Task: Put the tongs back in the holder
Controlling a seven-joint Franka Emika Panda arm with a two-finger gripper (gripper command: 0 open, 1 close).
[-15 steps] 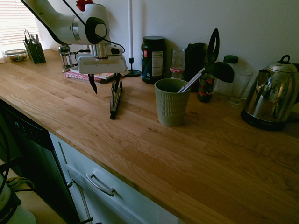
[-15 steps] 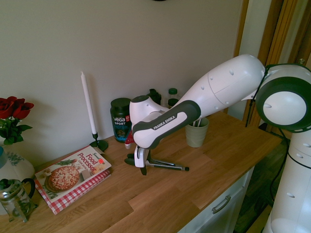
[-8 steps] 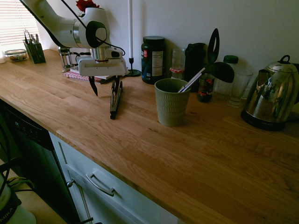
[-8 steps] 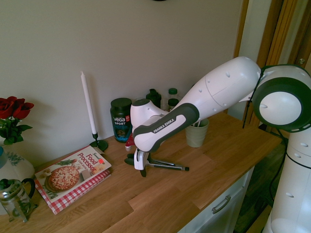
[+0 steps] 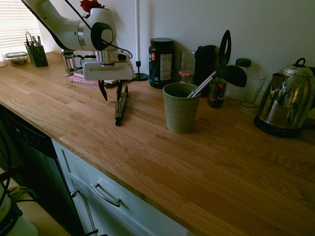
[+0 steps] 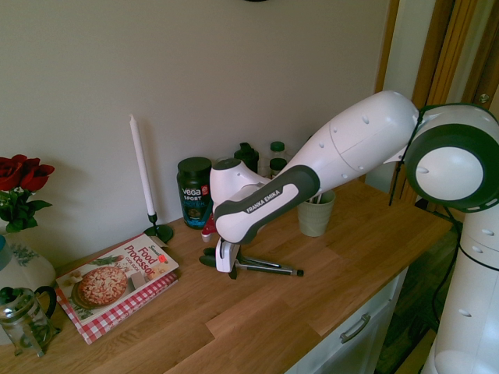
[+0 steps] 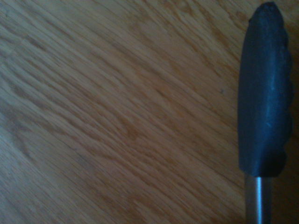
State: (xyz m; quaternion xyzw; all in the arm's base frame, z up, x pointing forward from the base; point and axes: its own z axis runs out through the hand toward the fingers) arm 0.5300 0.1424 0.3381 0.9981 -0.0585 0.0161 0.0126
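Note:
The tongs (image 5: pixel 118 109) lie flat on the wooden counter, their black tips toward the wall and the joined end toward the front edge. My gripper (image 5: pixel 111 95) points straight down over the tip end, its fingers still apart on either side of the tips. From the other side, the gripper (image 6: pixel 224 267) stands at the left end of the tongs (image 6: pixel 269 268). One black tong tip (image 7: pixel 264 93) on its metal arm is at the right edge of the wrist view. The olive-green ribbed holder (image 5: pixel 180 108) stands upright to the right of the tongs, also seen behind the arm (image 6: pixel 316 215).
A black spoon (image 5: pixel 231 73) and a slotted spatula (image 5: pixel 225 46) lean in the holder. Along the wall stand a dark labelled jar (image 5: pixel 161 61), a candle (image 5: pixel 137 34), bottles, a glass and a kettle (image 5: pixel 285 101). A cookbook (image 6: pixel 117 280) lies left of the gripper; a cutlery caddy (image 5: pixel 37 51) stands far left.
The gripper's fingers have come closer together around the tong tips. The arm has barely moved and the tongs still lie on the counter.

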